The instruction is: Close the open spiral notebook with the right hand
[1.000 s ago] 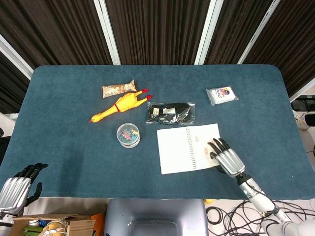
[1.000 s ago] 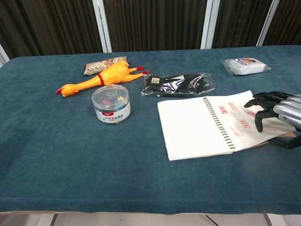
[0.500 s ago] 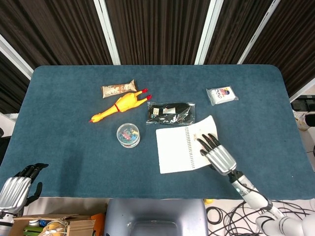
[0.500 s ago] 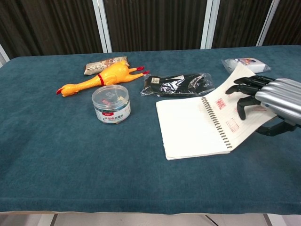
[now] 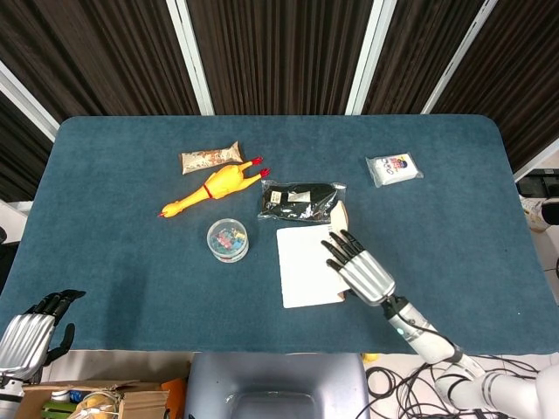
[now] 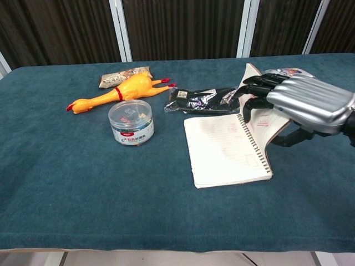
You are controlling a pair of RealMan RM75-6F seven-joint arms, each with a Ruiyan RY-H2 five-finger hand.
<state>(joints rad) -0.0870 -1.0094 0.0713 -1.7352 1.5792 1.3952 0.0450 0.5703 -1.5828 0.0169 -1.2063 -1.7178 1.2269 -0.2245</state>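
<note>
The spiral notebook [image 5: 304, 266] [image 6: 224, 149] lies at the table's middle front, its left page flat and white. Its right leaf [image 6: 265, 119] stands nearly upright over the spiral, tilted toward the left page. My right hand [image 5: 360, 269] [image 6: 302, 102] grips that leaf, with the fingers over its inner face and top edge and the thumb behind it. Off the table's front left corner hangs my left hand [image 5: 31, 332], holding nothing, fingers apart.
A black pouch [image 5: 302, 200] [image 6: 206, 100] lies just behind the notebook, close to the raised leaf. A round clear jar [image 5: 227, 238] [image 6: 131, 122], a yellow rubber chicken [image 5: 214, 186] [image 6: 119, 91] and a snack packet [image 5: 208, 157] sit to the left. A white pack [image 5: 395, 168] lies far right.
My right hand has lifted the notebook's right leaf from flat on the table to nearly upright and swung it leftward. The left hand has stayed put.
</note>
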